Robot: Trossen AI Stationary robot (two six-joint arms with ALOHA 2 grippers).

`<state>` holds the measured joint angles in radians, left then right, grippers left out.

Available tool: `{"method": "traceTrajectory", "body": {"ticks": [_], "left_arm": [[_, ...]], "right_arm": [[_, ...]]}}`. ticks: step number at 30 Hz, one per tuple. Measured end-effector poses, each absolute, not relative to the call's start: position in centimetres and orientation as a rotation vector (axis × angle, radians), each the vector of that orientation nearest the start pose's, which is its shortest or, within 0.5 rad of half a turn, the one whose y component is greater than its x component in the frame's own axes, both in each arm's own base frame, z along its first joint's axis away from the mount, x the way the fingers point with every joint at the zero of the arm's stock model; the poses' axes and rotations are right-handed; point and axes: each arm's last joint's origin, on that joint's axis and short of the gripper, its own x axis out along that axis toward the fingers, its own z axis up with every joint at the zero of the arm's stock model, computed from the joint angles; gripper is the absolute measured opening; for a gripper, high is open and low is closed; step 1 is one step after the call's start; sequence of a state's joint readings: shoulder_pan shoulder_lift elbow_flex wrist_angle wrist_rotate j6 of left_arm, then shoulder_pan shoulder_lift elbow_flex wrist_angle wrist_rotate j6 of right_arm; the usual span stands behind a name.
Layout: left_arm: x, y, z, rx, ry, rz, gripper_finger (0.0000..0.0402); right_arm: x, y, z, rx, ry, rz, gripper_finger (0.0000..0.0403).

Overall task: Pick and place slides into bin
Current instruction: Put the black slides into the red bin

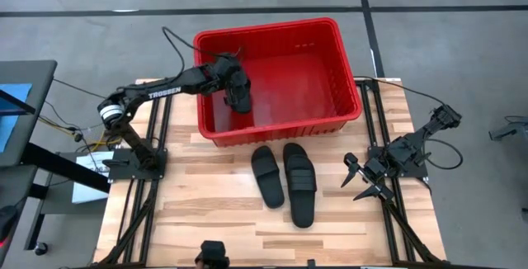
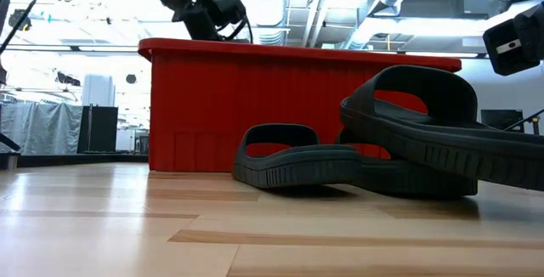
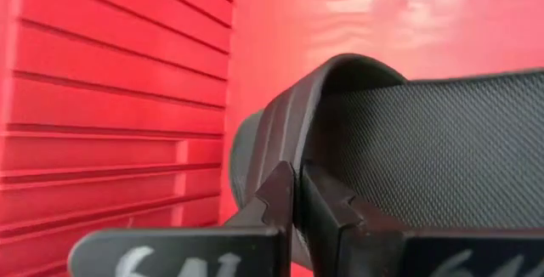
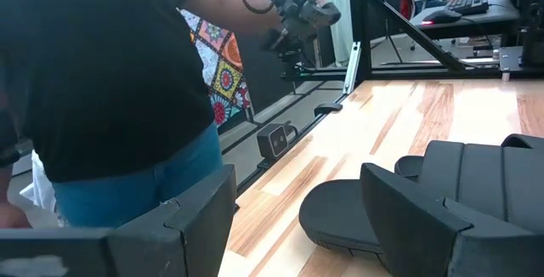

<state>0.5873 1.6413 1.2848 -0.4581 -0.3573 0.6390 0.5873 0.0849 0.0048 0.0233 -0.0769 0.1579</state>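
- inside the red bin [image 1: 346, 112], the left gripper [image 1: 238, 90] pinches one black slide [image 1: 240, 97], long axis toward the table's front.
- two slides [image 1: 285, 182] lie side by side on the table [image 1: 198, 195], parallel, lengthwise front to back.
- right gripper [image 1: 360, 181] waits spread nearby.

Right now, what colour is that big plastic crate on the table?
Bright red: the ribbed rectangular plastic crate shows best in the high view.

You've got the bin [image 1: 342, 96] at the table's [image 1: 206, 211] far edge, centre. L gripper [image 1: 239, 96] is inside it, by the left wall, w/ a slide [image 1: 241, 101] pinched in its fingers. Two more slides [image 1: 285, 182] lie side by side on the table just in front of the bin. R gripper [image 1: 363, 185] sits right of that pair, near the table's right edge.
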Motion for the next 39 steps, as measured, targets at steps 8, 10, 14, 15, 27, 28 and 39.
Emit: {"method": "traceTrajectory", "body": {"ticks": [8,10,14,15,27,28,39], "left_arm": [[27.7,21.0,25.4,0.483,1.186,0.552,0.0000],[27.6,20.9,24.9,0.501,1.201,0.554,0.0000],[27.3,20.8,23.7,0.507,1.208,0.542,0.0000],[27.3,20.8,23.5,0.506,1.205,0.540,0.0000],[27.3,20.7,22.6,0.519,1.176,0.565,0.0000],[27.3,20.7,22.6,0.523,1.181,0.567,0.0000],[27.3,20.7,22.6,0.519,1.181,0.573,0.0020]], "right_arm": [[8.4,5.9,16.1,0.137,0.107,0.659,0.0244],[8.4,5.9,16.1,0.137,0.108,0.659,0.0244],[8.4,5.9,16.1,0.137,0.108,0.658,0.0244],[8.4,5.9,16.1,0.137,0.108,0.658,0.0244],[8.4,5.9,16.1,0.138,0.108,0.659,0.0244],[8.4,5.9,16.1,0.137,0.108,0.659,0.0244],[8.4,5.9,16.1,0.137,0.108,0.658,0.0244]]}}
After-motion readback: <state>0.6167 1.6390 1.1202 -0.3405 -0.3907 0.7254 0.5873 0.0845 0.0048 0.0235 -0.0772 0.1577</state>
